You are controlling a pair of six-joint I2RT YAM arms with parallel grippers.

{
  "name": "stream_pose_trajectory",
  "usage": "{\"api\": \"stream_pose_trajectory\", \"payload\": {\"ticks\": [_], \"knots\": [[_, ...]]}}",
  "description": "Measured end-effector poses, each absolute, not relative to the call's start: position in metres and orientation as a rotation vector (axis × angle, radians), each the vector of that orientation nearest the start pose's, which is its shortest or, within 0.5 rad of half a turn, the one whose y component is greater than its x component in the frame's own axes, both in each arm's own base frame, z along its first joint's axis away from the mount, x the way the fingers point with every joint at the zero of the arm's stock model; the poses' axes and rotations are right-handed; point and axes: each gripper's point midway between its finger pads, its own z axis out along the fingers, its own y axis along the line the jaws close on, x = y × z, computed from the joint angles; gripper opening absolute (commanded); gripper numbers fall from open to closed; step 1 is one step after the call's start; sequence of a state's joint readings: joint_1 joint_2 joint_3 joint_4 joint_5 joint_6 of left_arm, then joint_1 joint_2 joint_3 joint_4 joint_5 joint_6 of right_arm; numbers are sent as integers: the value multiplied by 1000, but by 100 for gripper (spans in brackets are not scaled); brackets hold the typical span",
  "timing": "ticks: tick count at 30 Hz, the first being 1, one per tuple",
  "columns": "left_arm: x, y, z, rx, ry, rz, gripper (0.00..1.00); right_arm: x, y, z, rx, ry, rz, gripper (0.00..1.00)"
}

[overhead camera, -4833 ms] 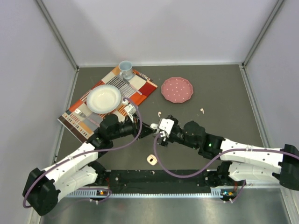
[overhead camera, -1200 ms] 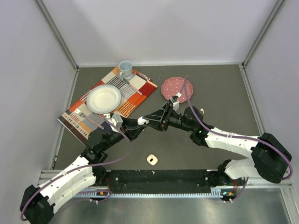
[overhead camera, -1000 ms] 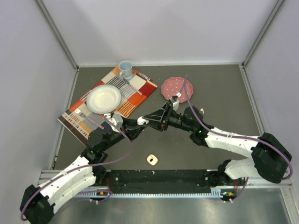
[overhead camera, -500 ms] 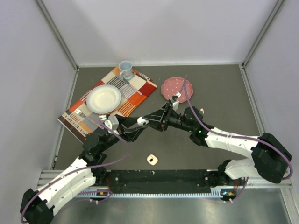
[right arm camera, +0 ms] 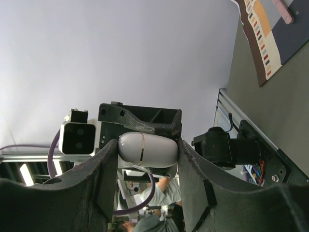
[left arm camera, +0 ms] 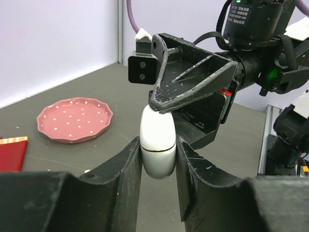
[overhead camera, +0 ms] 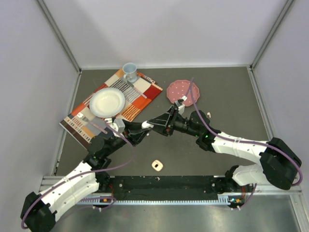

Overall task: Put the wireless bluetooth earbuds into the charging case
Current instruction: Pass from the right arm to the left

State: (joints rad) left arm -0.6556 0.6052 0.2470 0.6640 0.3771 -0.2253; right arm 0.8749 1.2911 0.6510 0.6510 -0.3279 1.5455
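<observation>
A closed white charging case (left arm camera: 157, 145) with a thin gold seam is held in the air between both grippers, above the table's middle (overhead camera: 150, 125). My left gripper (left arm camera: 158, 147) is closing on its lower half. My right gripper (right arm camera: 145, 151) is shut on the same case (right arm camera: 147, 150) from the opposite side, and its fingers (left arm camera: 188, 84) show over the case in the left wrist view. A small peach case (overhead camera: 157, 165) lies on the table near the front. One tiny whitish earbud (overhead camera: 208, 114) lies at the right. Other earbuds are not clearly visible.
A pink dotted plate (overhead camera: 183, 93) sits at the back middle and also shows in the left wrist view (left arm camera: 75, 119). A striped placemat (overhead camera: 140, 104) at the back left carries a white bowl (overhead camera: 107, 102) and a blue cup (overhead camera: 129, 71).
Since 4.8 s ago both grippers have moved toward the far side and joined on the case. Over the last second the left wrist shifted slightly left and back; the left gripper is closing on the case.
</observation>
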Motion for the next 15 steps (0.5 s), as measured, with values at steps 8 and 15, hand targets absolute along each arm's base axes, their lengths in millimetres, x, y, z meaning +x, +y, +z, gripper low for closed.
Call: {"api": "stream_pose_trajectory", "payload": {"ticks": [8,15], "knots": [[184,-233,270,607,1188,-985,31,185,373,274,331,1989,2030,30],[183,-233,270,599,1177,-994,27,185,374,275,326,1990,2034,31]]}}
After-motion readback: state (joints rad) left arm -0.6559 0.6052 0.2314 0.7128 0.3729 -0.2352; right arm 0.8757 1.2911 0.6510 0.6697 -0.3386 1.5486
